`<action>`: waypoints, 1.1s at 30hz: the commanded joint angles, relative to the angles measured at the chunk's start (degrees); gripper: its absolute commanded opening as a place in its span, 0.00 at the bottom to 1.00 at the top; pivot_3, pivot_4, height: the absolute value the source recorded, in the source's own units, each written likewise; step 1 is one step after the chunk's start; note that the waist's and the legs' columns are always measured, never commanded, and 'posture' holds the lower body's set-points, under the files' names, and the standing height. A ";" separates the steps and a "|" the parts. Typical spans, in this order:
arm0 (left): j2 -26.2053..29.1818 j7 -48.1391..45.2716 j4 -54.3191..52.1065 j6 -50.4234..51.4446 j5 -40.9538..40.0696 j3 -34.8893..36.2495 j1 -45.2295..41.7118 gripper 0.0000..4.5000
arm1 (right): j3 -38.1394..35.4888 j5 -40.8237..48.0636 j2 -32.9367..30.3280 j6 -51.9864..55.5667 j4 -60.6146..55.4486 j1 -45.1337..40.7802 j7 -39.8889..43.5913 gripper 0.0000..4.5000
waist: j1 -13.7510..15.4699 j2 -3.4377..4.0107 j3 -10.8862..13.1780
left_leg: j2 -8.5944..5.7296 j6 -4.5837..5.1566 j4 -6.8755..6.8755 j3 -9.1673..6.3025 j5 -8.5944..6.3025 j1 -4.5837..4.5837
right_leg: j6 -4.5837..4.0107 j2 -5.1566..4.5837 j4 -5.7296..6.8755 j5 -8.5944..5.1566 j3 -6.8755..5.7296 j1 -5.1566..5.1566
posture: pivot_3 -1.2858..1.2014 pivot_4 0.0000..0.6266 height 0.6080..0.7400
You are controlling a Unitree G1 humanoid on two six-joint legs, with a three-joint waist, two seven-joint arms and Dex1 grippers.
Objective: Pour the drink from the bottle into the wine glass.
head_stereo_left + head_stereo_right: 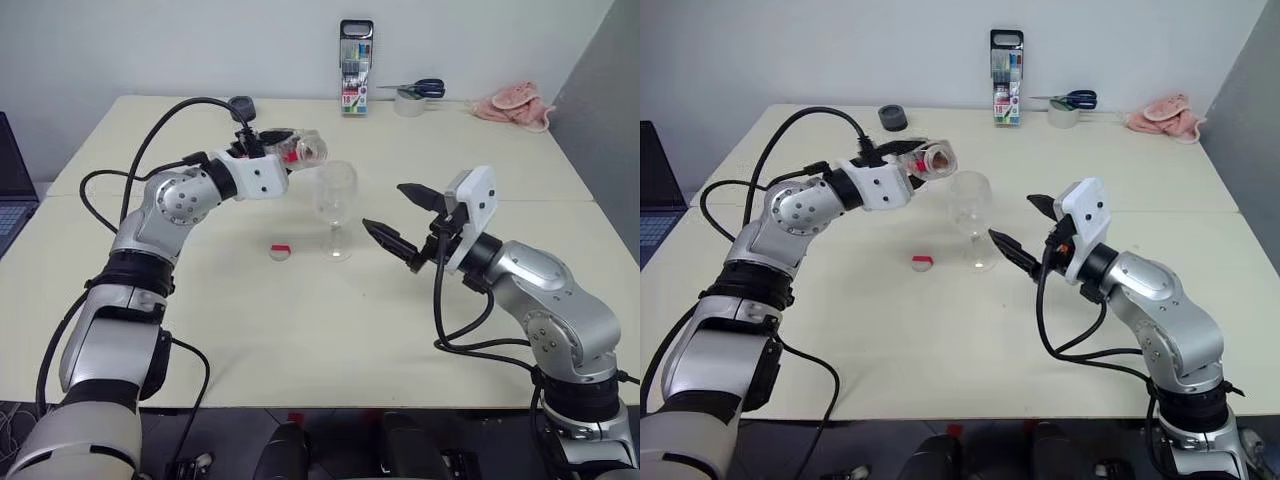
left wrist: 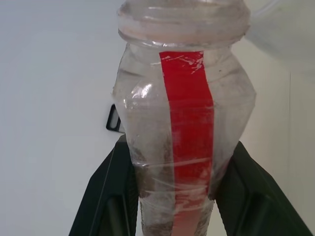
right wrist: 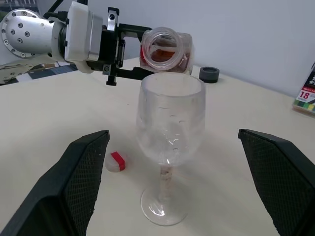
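My left gripper (image 1: 270, 146) is shut on the bottle (image 1: 298, 148), a small clear plastic one with a red strip and no cap. The bottle lies tipped about level, its open mouth (image 3: 165, 45) just above and behind the rim of the wine glass (image 1: 335, 200). A little reddish-brown drink (image 3: 170, 54) lies inside the bottle. The glass stands upright on the table and looks empty. My right gripper (image 1: 387, 209) is open, just right of the glass at bowl height, with nothing between its fingers (image 3: 83, 169). The white cap with a red stripe (image 1: 281, 250) lies on the table left of the glass's foot.
At the table's far edge stand a marker case (image 1: 355, 68), scissors (image 1: 420, 88) on a small pot, a pink cloth (image 1: 515, 103) and a black tape roll (image 1: 893, 117). A laptop (image 1: 10, 190) sits at the far left. The cream table (image 1: 300, 330) has a seam across it.
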 commanded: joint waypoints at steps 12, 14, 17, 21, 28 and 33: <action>1.75 10.37 1.54 -6.04 8.07 -2.16 -6.85 0.38 | 1.54 0.26 0.90 0.77 -3.15 -2.05 -2.08 1.00 | -0.15 0.00 0.00 | -0.01 0.01 0.12 -0.01 0.00 0.01 | 0.00 0.00 0.23 0.00 0.00 -0.03 | 0.52 0.24 1.00; 1.83 11.24 1.75 -6.03 8.72 -2.46 -7.44 0.38 | 1.68 0.43 1.05 1.24 -3.39 -2.27 -2.40 1.00 | -0.15 0.00 0.00 | -0.02 0.01 0.13 -0.02 0.00 0.01 | 0.00 0.00 0.24 0.00 0.00 -0.04 | 0.52 0.24 1.00; 1.90 12.64 2.01 -6.06 9.77 -2.89 -8.10 0.38 | 1.90 0.48 1.26 1.75 -3.62 -2.21 -2.83 1.00 | -0.16 0.00 0.00 | -0.02 0.01 0.14 -0.01 0.00 0.01 | 0.00 0.00 0.26 0.00 0.00 -0.04 | 0.52 0.24 1.00; 1.84 14.28 2.28 -6.10 10.94 -3.30 -8.61 0.38 | 2.32 0.31 1.48 2.02 -3.83 -1.80 -3.21 1.00 | -0.16 0.00 0.00 | -0.03 0.00 0.16 -0.01 0.00 0.00 | 0.00 0.00 0.30 0.00 0.01 -0.04 | 0.52 0.24 1.00; 1.60 16.88 3.74 -5.94 12.50 -4.31 -9.26 0.38 | 2.87 -0.34 1.54 1.90 -3.55 -0.89 -3.63 1.00 | -0.18 0.00 0.00 | -0.05 0.01 0.30 -0.02 0.00 0.00 | 0.00 0.00 0.50 0.00 0.01 -0.06 | 0.52 0.24 1.00; 1.75 18.74 5.54 -6.11 13.87 -5.03 -9.75 0.38 | 3.27 -0.39 1.46 1.95 -3.70 -0.42 -3.97 1.00 | -0.19 0.00 0.00 | -0.06 0.05 0.57 -0.04 -0.02 -0.08 | 0.00 0.01 0.58 0.00 0.01 -0.07 | 0.52 0.24 1.00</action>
